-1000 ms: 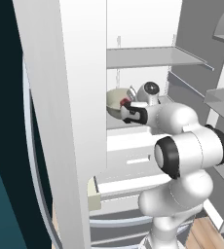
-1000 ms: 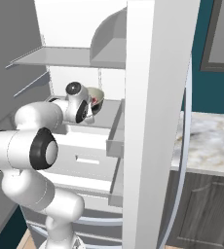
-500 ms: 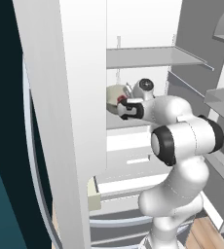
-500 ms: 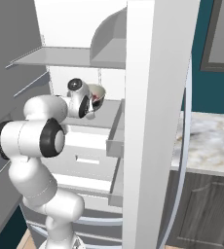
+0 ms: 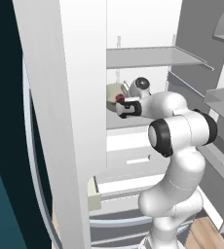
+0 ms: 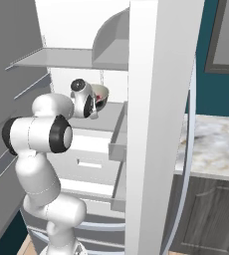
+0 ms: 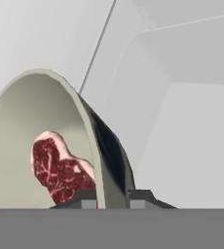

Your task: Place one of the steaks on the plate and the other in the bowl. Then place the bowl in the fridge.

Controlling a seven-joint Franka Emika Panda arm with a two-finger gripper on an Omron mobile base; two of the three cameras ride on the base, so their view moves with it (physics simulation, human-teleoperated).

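The claw (image 7: 113,198) is still pinching the deep beige bowl's (image 7: 41,126) rim, advancing it, raw red steak (image 7: 60,170) inside, onto the grey fridge's (image 5: 148,56) white shelf toward 12 o'clock; release is pending.

Teal wall (image 6: 206,60) behind a marble counter (image 6: 213,147) over dark grey wood cabinets (image 6: 206,214).

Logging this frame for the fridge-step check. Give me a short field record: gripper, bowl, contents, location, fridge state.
gripper: gripper shut on the bowl's rim, one finger inside the wall, one outside
bowl: beige bowl held at the rim by the gripper
contents: one steak lying inside the bowl
location: bowl at the middle shelf inside the fridge; resting or just above, cannot tell
fridge state: door open, white interior and drawers showing
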